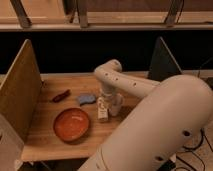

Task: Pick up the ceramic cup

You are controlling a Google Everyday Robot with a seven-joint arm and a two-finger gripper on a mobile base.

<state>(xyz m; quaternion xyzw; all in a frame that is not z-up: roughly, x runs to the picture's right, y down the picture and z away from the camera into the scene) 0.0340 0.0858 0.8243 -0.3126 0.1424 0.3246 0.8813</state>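
The ceramic cup [117, 103] is the slim white thing on the wooden table [50, 142], near the centre. It is partly covered by my gripper. My gripper [109, 102] points down at the table, right at the cup. I cannot tell whether the gripper touches the cup. My white arm reaches in from the lower right and hides the table's right side.
A wide orange-red dish [71, 124] sits front left of the gripper. A blue object [86, 98] and a dark red object [61, 95] lie to the left. A wooden side wall [20, 90] stands at the left and a dark panel [162, 60] at the back right.
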